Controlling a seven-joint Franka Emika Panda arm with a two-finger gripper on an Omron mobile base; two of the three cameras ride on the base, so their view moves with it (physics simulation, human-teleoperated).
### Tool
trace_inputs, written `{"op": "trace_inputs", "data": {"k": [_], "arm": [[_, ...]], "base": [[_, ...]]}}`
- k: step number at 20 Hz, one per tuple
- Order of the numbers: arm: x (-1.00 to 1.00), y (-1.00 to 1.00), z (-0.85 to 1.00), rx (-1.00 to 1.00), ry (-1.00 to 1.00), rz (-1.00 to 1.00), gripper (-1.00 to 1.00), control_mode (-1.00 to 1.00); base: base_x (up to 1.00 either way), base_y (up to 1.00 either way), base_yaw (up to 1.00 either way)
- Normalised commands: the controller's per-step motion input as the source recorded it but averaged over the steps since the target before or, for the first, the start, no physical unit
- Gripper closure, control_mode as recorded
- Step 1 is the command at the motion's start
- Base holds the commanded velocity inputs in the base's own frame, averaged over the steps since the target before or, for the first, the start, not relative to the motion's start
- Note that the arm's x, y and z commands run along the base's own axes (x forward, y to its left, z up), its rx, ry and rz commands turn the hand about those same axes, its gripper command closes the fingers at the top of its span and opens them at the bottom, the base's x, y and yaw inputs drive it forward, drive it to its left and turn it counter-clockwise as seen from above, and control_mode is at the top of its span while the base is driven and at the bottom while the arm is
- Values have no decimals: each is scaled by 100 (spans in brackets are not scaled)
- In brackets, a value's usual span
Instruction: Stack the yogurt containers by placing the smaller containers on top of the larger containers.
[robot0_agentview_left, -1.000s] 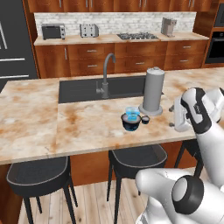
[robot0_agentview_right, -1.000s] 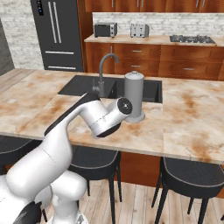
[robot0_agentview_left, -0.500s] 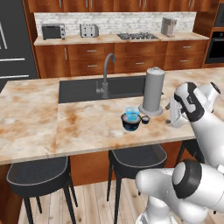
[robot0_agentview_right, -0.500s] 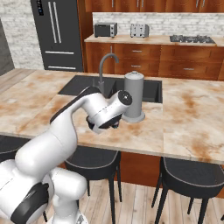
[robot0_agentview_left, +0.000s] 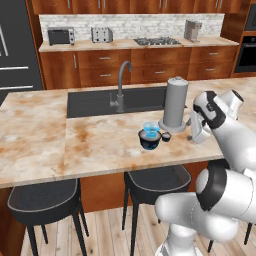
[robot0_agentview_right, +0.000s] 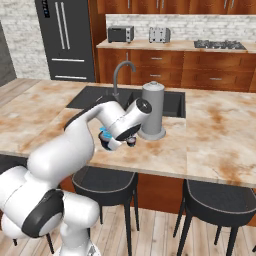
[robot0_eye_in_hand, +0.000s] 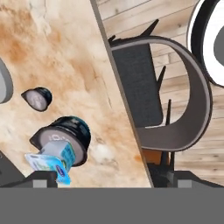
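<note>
Our arm (robot0_agentview_left: 235, 135) comes up from the base, bends hard at the elbow and folds back toward the counter edge, so the wrist sits low with the hand tipped downward. In the right base view the white forearm (robot0_agentview_right: 85, 130) sweeps across in a big arc with the dark wrist joint at the top. We've got the gripper (robot0_agentview_left: 192, 131) hanging with its jaws spread wide, nothing between them. Our two finger tips (robot0_eye_in_hand: 43, 178) poke up dark in the hand view.
</note>
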Motion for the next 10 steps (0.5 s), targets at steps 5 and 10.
{"op": "trace_inputs", "data": {"k": [5, 10], "arm": [[14, 0, -30, 0, 0, 0, -100, -100], [15, 0, -21, 0, 0, 0, -100, -100]], "base": [[0, 0, 0], [0, 0, 0]]}}
